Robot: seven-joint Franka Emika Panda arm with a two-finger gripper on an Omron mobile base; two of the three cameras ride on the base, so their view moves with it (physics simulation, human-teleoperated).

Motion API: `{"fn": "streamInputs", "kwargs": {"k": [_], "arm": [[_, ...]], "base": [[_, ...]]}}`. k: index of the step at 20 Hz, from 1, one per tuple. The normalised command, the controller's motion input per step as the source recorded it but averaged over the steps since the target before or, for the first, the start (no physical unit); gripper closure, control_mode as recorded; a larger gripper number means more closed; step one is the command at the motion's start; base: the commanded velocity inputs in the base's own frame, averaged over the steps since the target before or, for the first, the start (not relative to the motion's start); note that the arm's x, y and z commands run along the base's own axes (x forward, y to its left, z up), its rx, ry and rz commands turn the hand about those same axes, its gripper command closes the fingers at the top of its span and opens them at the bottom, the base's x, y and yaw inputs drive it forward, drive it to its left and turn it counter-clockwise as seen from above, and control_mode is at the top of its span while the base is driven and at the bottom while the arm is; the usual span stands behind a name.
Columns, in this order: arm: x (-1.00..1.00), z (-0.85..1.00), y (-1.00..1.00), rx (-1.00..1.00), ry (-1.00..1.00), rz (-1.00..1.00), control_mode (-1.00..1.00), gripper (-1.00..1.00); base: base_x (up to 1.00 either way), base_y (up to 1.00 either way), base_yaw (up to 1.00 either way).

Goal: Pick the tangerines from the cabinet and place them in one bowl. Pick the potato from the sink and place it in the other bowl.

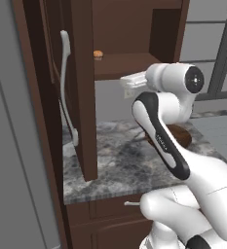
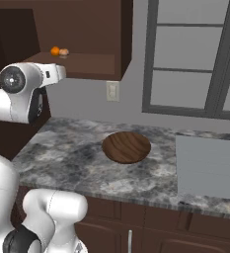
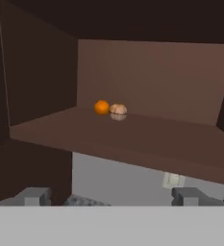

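An orange tangerine point(image 3: 102, 107) point(image 2: 55, 50) rests at the back left of the shelf inside the open dark brown cabinet point(image 3: 132, 134) point(image 1: 129, 65). My gripper point(image 3: 111, 196) is open, its fingertips point(image 3: 34, 195) spread wide, nothing between them. It hangs in front of the shelf edge and slightly below it, well short of the fruit. A round wooden bowl point(image 2: 126, 147) point(image 1: 183, 135) stands on the marble counter. The grey sink point(image 2: 208, 168) lies to the right. The potato is out of view.
A second, paler tangerine point(image 3: 118, 111) point(image 2: 63, 51) point(image 1: 98, 54) touches the first one's right side. The open cabinet door point(image 1: 83, 97) with its long pale handle point(image 1: 64, 87) juts out on the left. A wall socket point(image 2: 112, 91) and a window point(image 2: 190, 59) are behind the counter.
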Motion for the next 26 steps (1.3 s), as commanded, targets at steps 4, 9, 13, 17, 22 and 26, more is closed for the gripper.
{"fn": "streamInputs", "kwargs": {"k": [4, 9, 13, 17, 22, 26], "arm": [[0.01, 0.18, 0.45, 0.0, 0.0, 0.0, -1.0, -1.0], [0.17, 0.1, 0.24, 0.0, 0.0, -0.01, -1.0, -1.0], [0.41, 0.06, 0.01, 0.0, 0.0, -0.01, -1.0, -1.0], [0.39, 0.13, 0.0, 0.0, 0.04, 0.0, -1.0, -1.0], [0.32, 0.16, 0.0, 0.0, 0.11, 0.0, -1.0, -1.0], [0.37, 0.06, 0.0, 0.0, 0.12, 0.0, -1.0, -1.0]], "base": [[0.0, 0.0, 0.0], [0.0, 0.0, 0.0], [0.0, 0.0, 0.0], [0.0, 0.0, 0.0], [0.0, 0.0, 0.0], [0.0, 0.0, 0.0]]}}
